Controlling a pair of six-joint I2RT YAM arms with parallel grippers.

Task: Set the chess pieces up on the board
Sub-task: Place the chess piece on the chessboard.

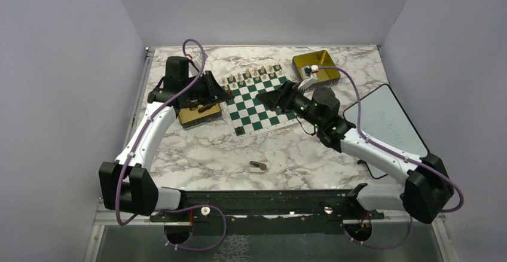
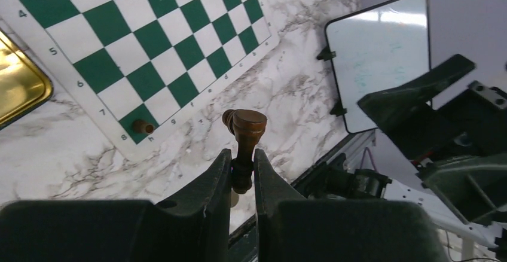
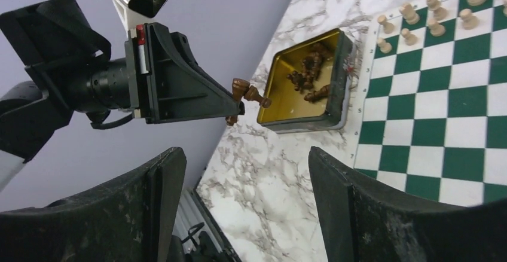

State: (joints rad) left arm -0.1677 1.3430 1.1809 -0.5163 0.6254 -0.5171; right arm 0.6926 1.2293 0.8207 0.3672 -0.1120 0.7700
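Your left gripper (image 2: 242, 160) is clamped on a dark brown turned-wood chess piece (image 2: 246, 131), aloft left of the green-and-white checked board (image 1: 256, 107); your right gripper (image 3: 241, 154) gapes wide, empty, over the board's right side; another dark piece (image 2: 142, 126) sits on its near-left corner square.

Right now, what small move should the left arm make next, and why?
Probably carry the held piece to the board's near row: the left gripper is shut on it beside the board, and only the corner piece stands there.

Base of the dark chess piece (image 2: 246, 125) (kind unclear), sticking out from the left end effector (image 2: 242, 155)
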